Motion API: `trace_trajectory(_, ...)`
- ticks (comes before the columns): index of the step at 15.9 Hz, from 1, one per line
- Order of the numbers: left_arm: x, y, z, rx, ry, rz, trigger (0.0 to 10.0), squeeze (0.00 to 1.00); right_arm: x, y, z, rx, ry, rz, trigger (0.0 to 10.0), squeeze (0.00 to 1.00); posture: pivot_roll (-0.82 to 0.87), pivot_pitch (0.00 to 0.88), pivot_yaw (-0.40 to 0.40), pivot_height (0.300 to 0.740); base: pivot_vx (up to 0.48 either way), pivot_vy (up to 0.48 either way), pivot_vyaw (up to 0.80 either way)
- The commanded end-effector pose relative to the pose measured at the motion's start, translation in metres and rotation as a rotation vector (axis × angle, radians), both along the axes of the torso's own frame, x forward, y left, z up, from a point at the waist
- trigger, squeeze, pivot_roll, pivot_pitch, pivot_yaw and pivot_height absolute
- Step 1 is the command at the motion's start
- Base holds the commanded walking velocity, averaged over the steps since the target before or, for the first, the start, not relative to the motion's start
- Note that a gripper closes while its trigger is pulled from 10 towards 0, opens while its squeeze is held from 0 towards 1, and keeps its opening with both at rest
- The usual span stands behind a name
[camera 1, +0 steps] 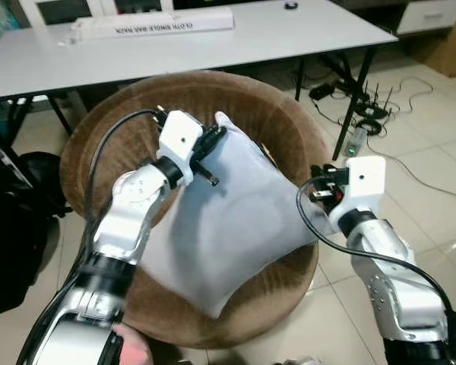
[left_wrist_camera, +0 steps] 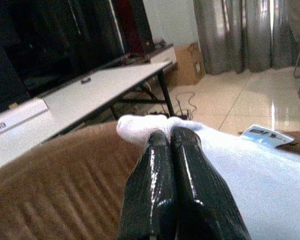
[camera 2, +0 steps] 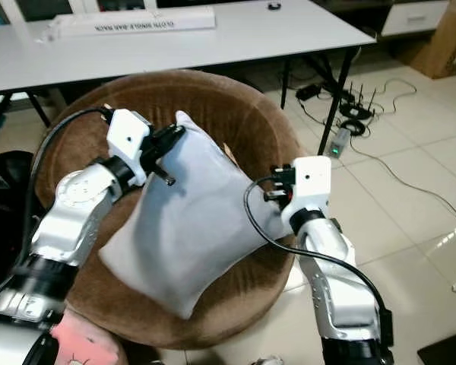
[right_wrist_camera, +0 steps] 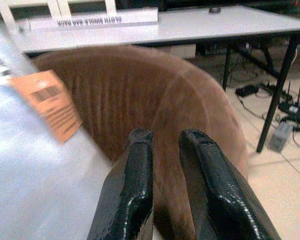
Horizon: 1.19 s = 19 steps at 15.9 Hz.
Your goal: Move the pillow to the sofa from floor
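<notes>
pillow (camera 1: 228, 228) lies centre frame on round brown sofa (camera 1: 289, 129). left gripper (left_wrist_camera: 168, 134) pinches its top corner; right gripper (right_wrist_camera: 166, 137) fingers slightly parted, holding nothing.

The soft white fabric pillow (camera 1: 228, 228) lies tilted in the round brown ribbed sofa chair (camera 1: 270, 114), one corner pointing toward its front rim. Its upper corner sits pinched between the left gripper (left_wrist_camera: 162, 135) fingers, while its right edge lies just beside the right gripper (right_wrist_camera: 165, 137). An orange tag (right_wrist_camera: 49, 102) hangs from that side.
</notes>
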<state>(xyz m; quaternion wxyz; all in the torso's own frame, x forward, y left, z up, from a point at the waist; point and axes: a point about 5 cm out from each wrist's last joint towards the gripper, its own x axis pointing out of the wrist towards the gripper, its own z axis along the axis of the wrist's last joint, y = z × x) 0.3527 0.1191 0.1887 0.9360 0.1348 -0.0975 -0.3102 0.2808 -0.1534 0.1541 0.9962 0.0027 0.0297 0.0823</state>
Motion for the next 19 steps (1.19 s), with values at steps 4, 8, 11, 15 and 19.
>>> trace_trajectory(4, 0.026, 0.007, 0.001, -0.05, -0.041, 0.099, 10.0, 0.0, -0.019, 0.006, 0.0, -0.005, 0.033, 0.051, 10.0, 0.0, -0.11, 0.154, 0.044, 0.74, 0.0, 0.0, 0.0)
trace_trajectory(8, 0.041, 0.0, 0.003, -0.118, -0.01, 0.163, 10.0, 0.0, -0.048, 0.025, -0.026, -0.101, 0.208, 0.277, 10.0, 0.0, -0.12, 0.176, 0.045, 0.74, 0.0, 0.0, 0.0)
trace_trajectory(11, 0.042, -0.008, -0.005, -0.052, 0.021, 0.15, 10.0, 0.0, -0.068, 0.045, -0.027, -0.095, 0.222, 0.455, 10.0, 0.0, -0.13, 0.191, 0.054, 0.74, 0.0, 0.0, 0.0)
trace_trajectory(15, 0.044, -0.012, -0.004, -0.038, 0.025, 0.124, 10.0, 0.11, -0.065, 0.045, -0.016, -0.054, 0.162, 0.394, 10.0, 0.0, -0.13, 0.197, 0.057, 0.74, 0.0, 0.0, 0.0)
trace_trajectory(19, 0.046, -0.012, 0.004, -0.084, 0.024, 0.109, 10.0, 1.0, -0.065, 0.045, -0.015, -0.059, 0.151, 0.381, 10.0, 0.0, -0.12, 0.196, 0.059, 0.74, 0.0, 0.0, 0.0)
